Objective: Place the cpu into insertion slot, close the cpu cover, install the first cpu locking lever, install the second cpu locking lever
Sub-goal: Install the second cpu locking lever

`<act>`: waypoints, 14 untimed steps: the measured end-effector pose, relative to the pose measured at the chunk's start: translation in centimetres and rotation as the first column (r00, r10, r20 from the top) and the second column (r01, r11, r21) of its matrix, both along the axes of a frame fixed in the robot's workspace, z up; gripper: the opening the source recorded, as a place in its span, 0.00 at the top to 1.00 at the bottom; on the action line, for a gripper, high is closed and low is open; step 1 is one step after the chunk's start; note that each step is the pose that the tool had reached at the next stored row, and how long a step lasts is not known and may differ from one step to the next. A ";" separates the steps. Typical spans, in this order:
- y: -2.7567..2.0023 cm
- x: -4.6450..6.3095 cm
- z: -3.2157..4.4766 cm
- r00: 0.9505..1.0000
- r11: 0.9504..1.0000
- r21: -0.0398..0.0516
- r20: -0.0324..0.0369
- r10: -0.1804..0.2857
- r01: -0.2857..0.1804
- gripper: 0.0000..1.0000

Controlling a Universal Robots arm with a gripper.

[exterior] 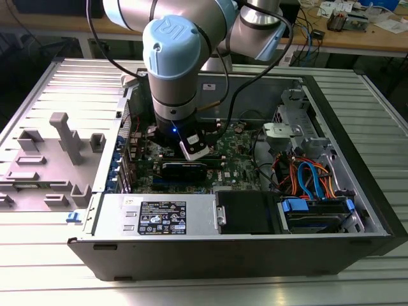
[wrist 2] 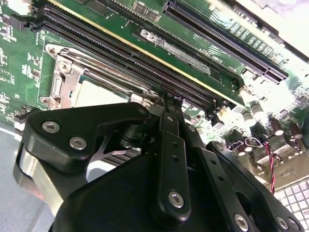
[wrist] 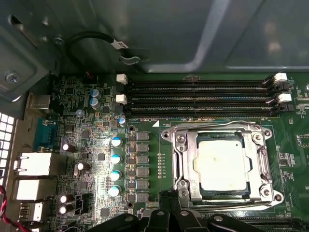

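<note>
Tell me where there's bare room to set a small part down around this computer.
The ribbed table in front of the case is bare. Inside it is crowded: the arm over the board, cables toward the exterior view's right.

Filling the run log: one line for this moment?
cpu: in slot | cover: closed | gripper: at socket edge

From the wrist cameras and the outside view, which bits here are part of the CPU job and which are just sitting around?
Job:
- cpu, seated in the insertion slot
- cpu cover, lying closed around the chip
- gripper, close beside the socket

Just there:
- memory slots
- capacitors
- black cable
- power supply
- grey fixture blocks on the exterior view's left
</note>
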State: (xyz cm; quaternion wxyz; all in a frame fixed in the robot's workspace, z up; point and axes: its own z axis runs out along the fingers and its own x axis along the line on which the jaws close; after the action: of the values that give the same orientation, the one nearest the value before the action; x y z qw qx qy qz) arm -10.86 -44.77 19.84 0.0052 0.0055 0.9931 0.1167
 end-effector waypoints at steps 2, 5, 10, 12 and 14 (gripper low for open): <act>0.04 0.0 0.04 1.000 1.000 -0.006 0.000 0.000 0.000 0.89; 0.16 0.0 0.22 1.000 1.000 -0.022 0.000 0.000 0.000 0.89; 0.41 0.0 0.94 1.000 0.999 -0.035 0.000 0.000 0.000 0.89; 0.48 0.0 1.35 1.000 0.999 -0.039 0.000 0.000 0.000 0.89; 0.53 0.0 1.86 1.000 0.999 -0.044 0.000 0.000 0.000 0.89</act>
State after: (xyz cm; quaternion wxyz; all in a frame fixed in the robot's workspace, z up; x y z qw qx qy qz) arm -10.87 -44.24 21.70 0.0052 0.0054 0.9954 0.0950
